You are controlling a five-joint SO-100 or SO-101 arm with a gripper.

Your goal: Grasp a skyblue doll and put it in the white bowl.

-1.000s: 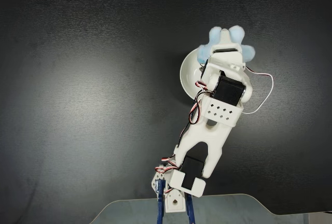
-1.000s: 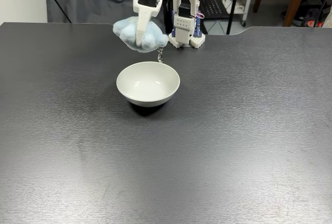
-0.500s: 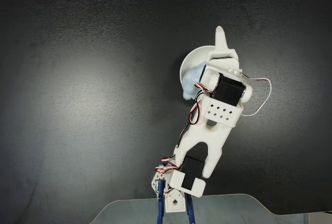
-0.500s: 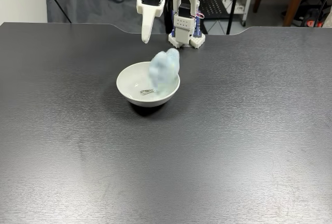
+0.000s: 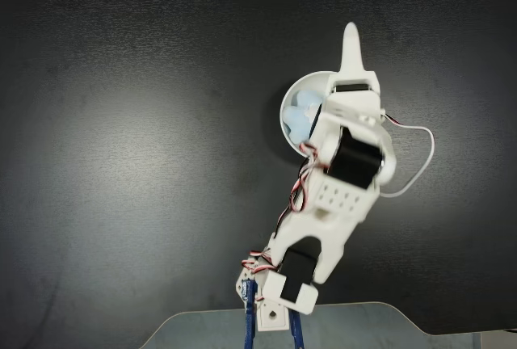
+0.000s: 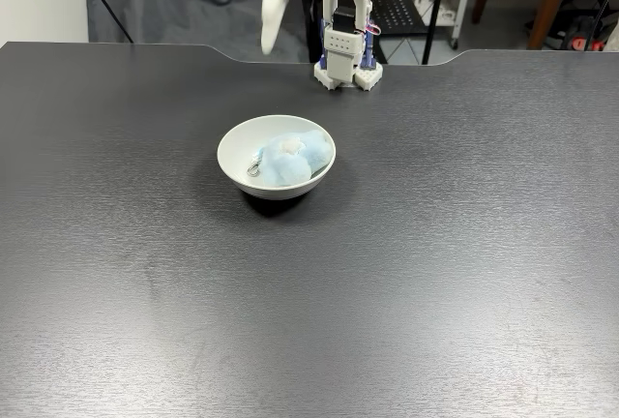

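Doll in bowl, end effector raised.
Doll point(image 6: 288, 159) fills the bowl's point(image 6: 235, 141) right side; end effector point(image 6: 271, 21) blurred, state unclear; bench point(image 6: 435, 263) open all round.

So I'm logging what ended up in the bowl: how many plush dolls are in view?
1. The skyblue doll lies inside the white bowl mid-table, clasp toward the bowl's left in this fixed view. Nothing suggests another hidden.
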